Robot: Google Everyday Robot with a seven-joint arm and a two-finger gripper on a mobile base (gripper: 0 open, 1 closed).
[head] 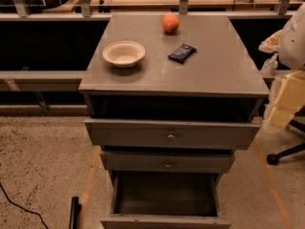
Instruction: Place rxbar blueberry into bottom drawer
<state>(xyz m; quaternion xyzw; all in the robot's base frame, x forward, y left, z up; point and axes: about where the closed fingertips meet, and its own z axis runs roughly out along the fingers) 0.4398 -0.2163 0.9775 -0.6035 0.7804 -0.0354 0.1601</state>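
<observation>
The rxbar blueberry (182, 53) is a small dark navy bar lying flat on the grey cabinet top (209, 75), right of centre. The bottom drawer (164, 194) is pulled out, showing a dark interior, with its plain grey front (164, 222) at the lower edge of the view. My gripper is partly in view at the right edge. A white rounded shape (294, 35) at the right edge may be part of my arm.
A cream bowl (123, 53) sits left of the bar and an orange round fruit (170, 23) sits behind it. Two upper drawers with knobs (170, 137) stick out slightly. A dark bar (74, 213) and a cable lie on the floor at left, and a chair base (286, 154) at right.
</observation>
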